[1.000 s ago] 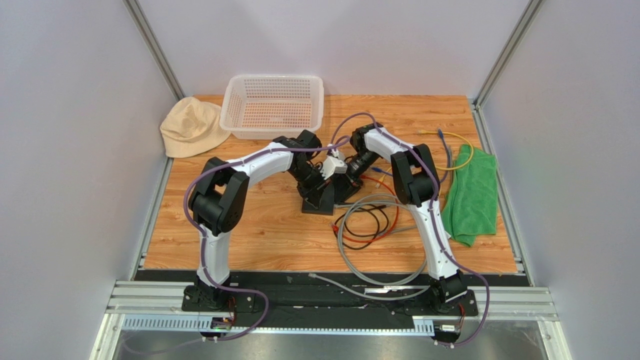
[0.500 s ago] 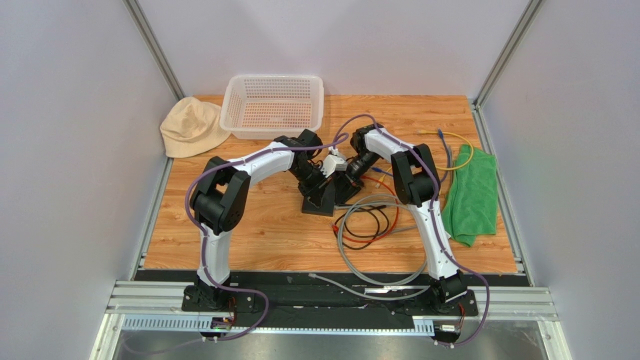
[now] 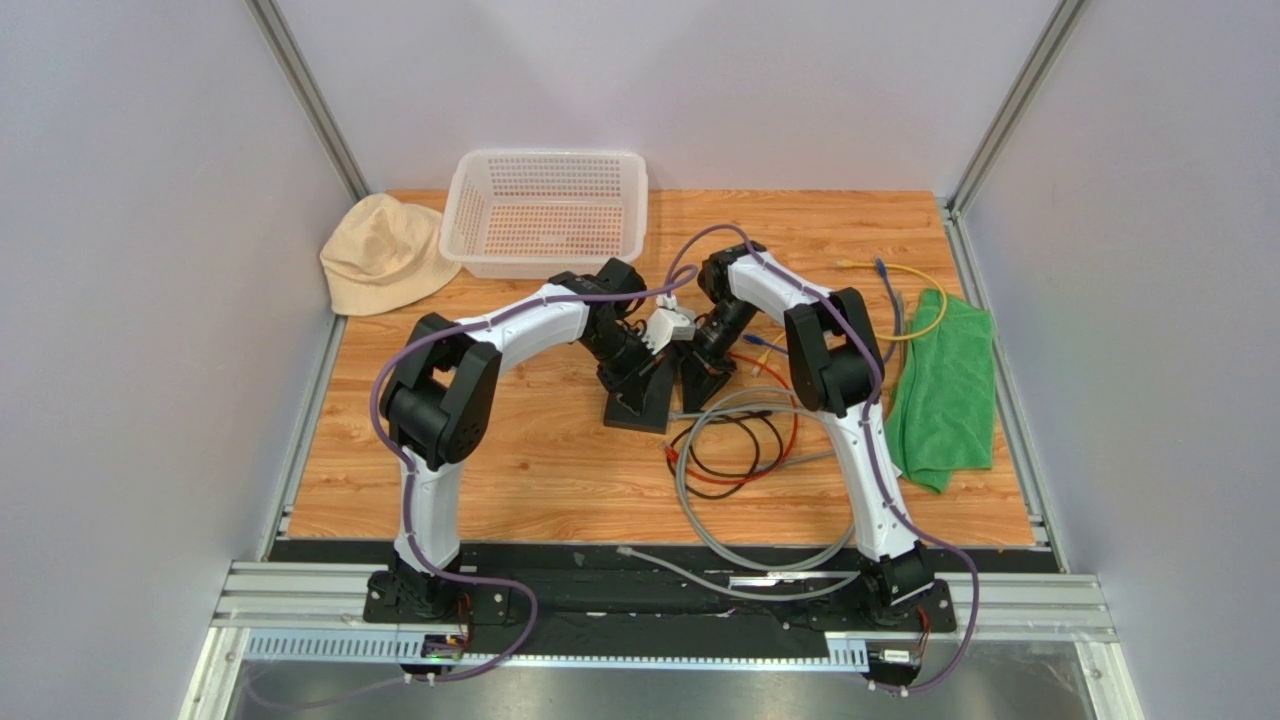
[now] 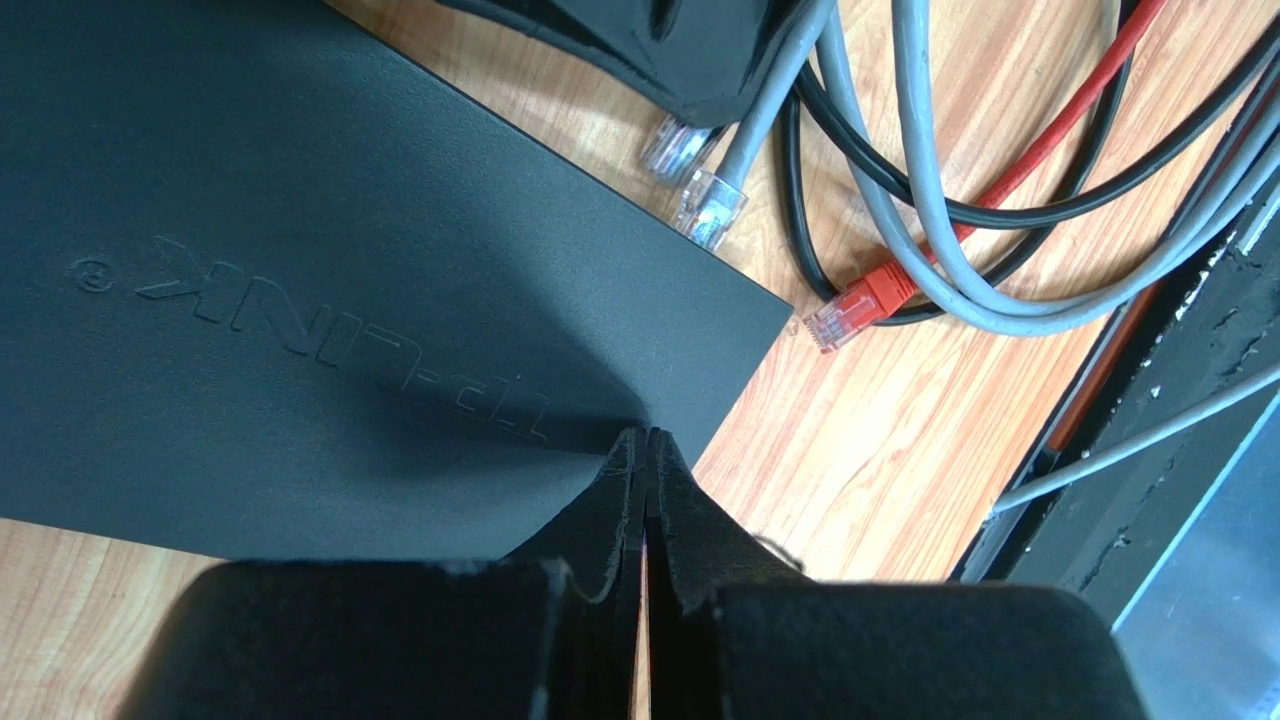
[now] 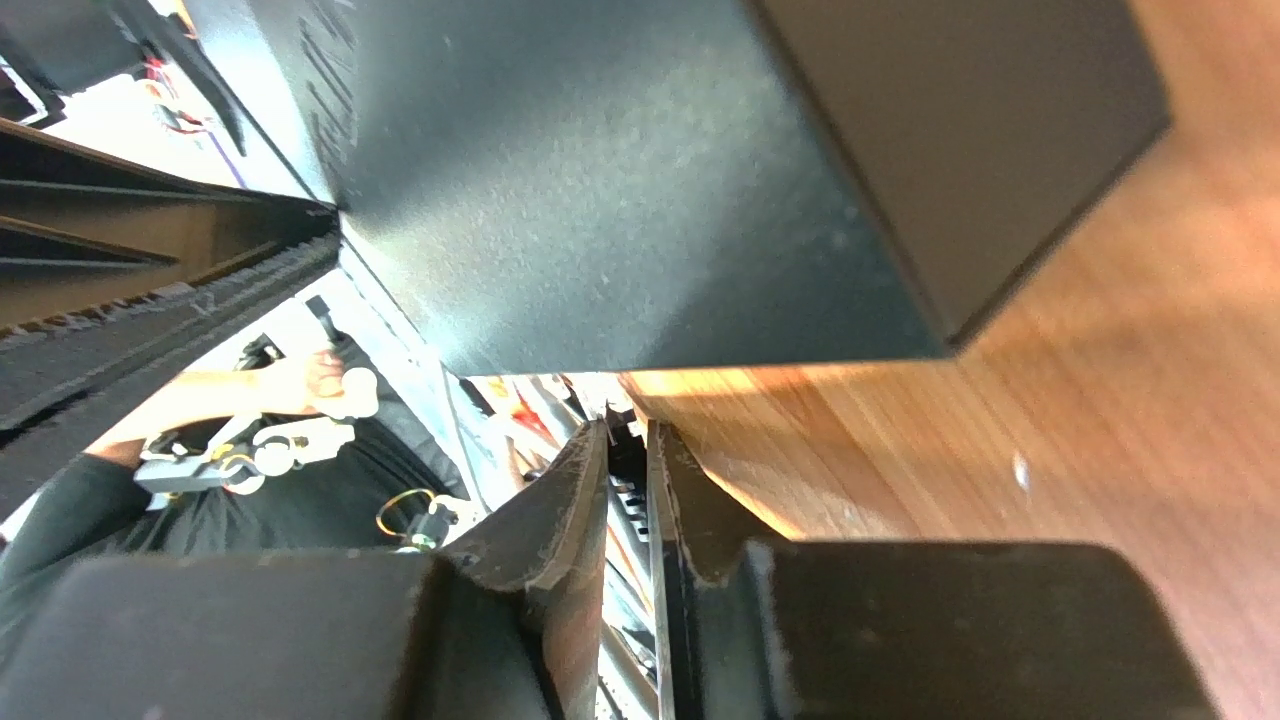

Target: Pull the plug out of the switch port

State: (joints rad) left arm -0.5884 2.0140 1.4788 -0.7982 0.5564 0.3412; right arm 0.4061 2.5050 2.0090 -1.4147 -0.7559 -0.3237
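Note:
The switch (image 4: 346,255) is a flat matte-black box on the wooden table, mostly hidden under both wrists in the top view (image 3: 639,405). My left gripper (image 4: 648,438) is shut, its tips resting on the switch's top near a corner. Two clear plugs (image 4: 706,203), one on a grey cable and one on a black cable, sit against the switch's edge; I cannot tell whether either is in a port. My right gripper (image 5: 625,435) hangs just short of the switch (image 5: 631,180). Its jaws stand a narrow gap apart with nothing visible between them.
A tangle of grey, black and red cables (image 3: 739,443) lies right of the switch, with a loose red plug (image 4: 854,308). A white basket (image 3: 549,210) and beige hat (image 3: 383,255) sit at the back left. A green cloth (image 3: 944,390) and yellow cable (image 3: 920,318) lie right.
The right wrist has turned and shifted slightly to the right. The left arm has held still on the switch.

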